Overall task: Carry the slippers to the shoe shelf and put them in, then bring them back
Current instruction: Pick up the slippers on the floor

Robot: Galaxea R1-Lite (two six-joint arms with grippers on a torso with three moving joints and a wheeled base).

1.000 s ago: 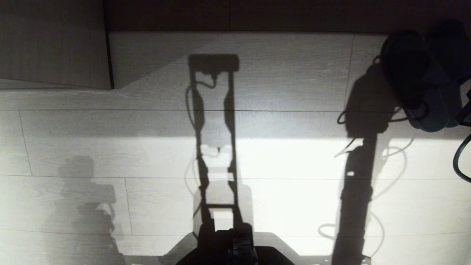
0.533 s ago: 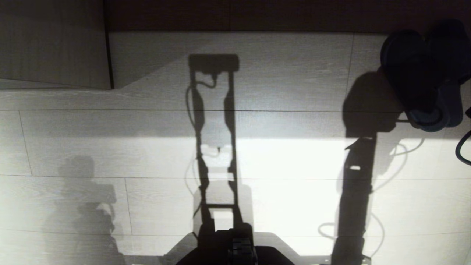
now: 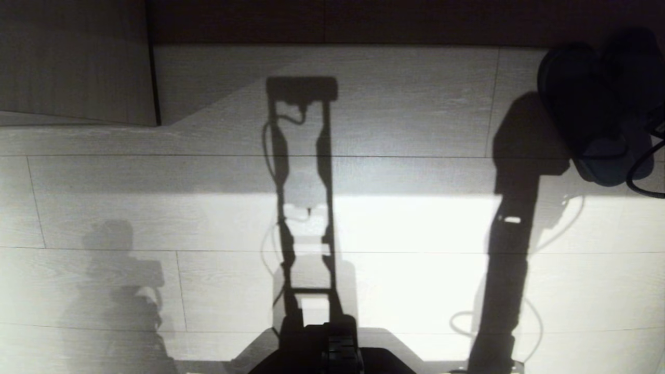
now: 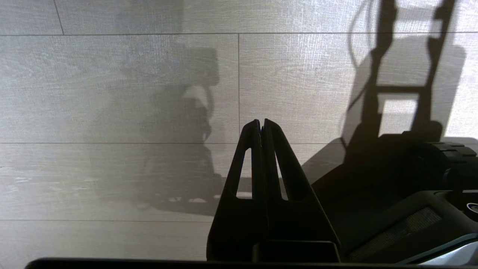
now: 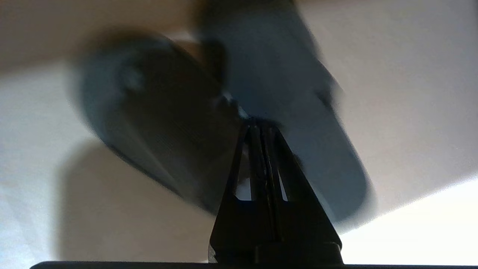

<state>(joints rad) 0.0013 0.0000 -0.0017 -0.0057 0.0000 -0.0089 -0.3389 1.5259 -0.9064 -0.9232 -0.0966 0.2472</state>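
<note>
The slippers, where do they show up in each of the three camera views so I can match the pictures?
Head view: the slippers lie at the upper right edge, on the pale plank floor.
Left wrist view: not in it; only the shut left gripper over the floor.
Right wrist view: they fill the middle, close together at the tips of the right gripper.
Shared landmark: the pale plank floor under all three views.

So the slippers (image 3: pixel 597 104) are both on the pale floor at the far right, two flat dark charcoal-grey things with rounded ends, lying side by side and splayed apart a bit. They meet at one spot (image 5: pixel 257 119) where their inner edges touch, and from up close they look blurry.
</note>
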